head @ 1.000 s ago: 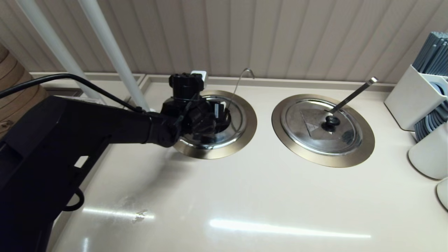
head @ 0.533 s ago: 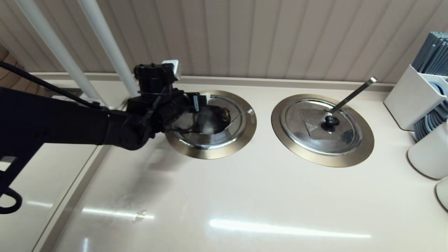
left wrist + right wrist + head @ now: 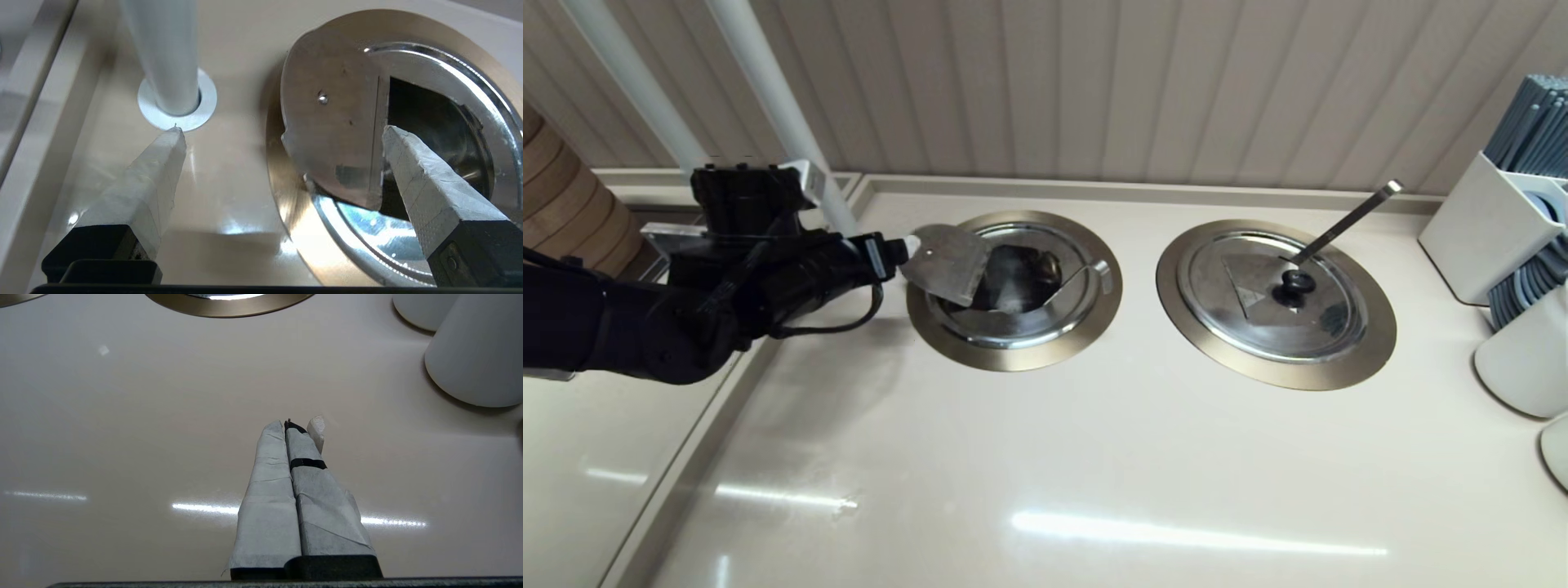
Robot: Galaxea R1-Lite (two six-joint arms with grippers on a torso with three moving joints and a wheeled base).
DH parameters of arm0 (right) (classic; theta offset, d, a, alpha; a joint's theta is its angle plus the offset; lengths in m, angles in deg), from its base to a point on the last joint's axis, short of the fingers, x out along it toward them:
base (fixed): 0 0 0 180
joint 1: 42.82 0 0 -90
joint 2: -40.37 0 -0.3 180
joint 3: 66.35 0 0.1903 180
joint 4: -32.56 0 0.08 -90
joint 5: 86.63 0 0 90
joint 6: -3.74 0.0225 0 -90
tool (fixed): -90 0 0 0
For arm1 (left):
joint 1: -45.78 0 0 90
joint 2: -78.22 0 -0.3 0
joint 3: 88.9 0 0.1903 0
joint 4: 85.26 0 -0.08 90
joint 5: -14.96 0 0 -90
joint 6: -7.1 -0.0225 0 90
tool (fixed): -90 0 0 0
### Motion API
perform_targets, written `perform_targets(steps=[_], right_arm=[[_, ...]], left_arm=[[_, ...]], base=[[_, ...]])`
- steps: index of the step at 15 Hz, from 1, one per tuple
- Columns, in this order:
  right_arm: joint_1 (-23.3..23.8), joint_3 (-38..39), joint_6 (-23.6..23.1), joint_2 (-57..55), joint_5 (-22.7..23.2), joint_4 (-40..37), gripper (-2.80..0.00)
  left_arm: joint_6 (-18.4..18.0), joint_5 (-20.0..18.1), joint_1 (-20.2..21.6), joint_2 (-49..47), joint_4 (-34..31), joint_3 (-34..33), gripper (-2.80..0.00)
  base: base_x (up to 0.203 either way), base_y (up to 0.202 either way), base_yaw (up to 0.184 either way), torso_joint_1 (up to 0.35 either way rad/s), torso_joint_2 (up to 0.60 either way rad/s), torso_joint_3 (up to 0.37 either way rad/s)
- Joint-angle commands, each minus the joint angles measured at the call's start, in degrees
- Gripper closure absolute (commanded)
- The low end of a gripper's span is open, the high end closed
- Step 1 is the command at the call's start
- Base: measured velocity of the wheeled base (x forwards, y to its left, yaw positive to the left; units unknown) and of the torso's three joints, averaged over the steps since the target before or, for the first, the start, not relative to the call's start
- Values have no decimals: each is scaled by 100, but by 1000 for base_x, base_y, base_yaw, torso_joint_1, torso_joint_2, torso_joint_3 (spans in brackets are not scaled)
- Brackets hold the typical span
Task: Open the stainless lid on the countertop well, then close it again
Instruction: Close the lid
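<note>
The stainless lid is folded open on the left countertop well (image 3: 1094,327). One half (image 3: 947,261) stands tilted up at the well's left side, its dull underside (image 3: 331,122) towards the left wrist camera. The other half (image 3: 1013,331) stays flat. The dark basin (image 3: 1017,278) shows between them, and the knob is hidden. A thin ladle handle (image 3: 1082,273) lies low across the opening. My left gripper (image 3: 907,245) is open just left of the raised half, holding nothing (image 3: 282,130). The right gripper (image 3: 288,424) is shut and empty above bare countertop, outside the head view.
A second well to the right has a closed lid (image 3: 1278,294) with a flat square-ended ladle handle (image 3: 1347,216). White containers (image 3: 1486,237) and cups (image 3: 478,355) stand at the far right. A white pole (image 3: 768,106) rises behind my left gripper.
My left arm has drawn back to the left, off the lid. The raised half now stands on its own, and the hook-ended handle no longer sticks up behind the well.
</note>
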Motion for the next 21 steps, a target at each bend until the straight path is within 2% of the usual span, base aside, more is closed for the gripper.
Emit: perform_targets(steps=[1,3,4,6,9,12,21], right_arm=[[0,0,-2,-9,1,-2,0],[0,0,-2,-9,1,1,0],[0,0,-2,-9,1,1,0],[0,0,-2,-9,1,-3,0],[0,0,-2,-9,1,-2,0],[0,0,-2,-9,1,1,0],[0,0,-2,-9,1,1,0]], left_arm=[[37,-37,56,102,53,-203,-280],[163,-140,49,13,502,-397,-280],[264,-351,48,-99,892,-490,-280],[617,-555,42,-370,1246,-523,-280],[839,-576,-45,-700,1274,-295,-280],[852,-574,-124,-906,1290,-218,-280],[854,-521,-617,-1024,1012,664,-280]], base=[[0,0,0,0,0,0],[0,0,0,0,0,0],[0,0,0,0,0,0],[0,0,0,0,0,0],[0,0,0,0,0,0],[0,0,0,0,0,0],[0,0,0,0,0,0]])
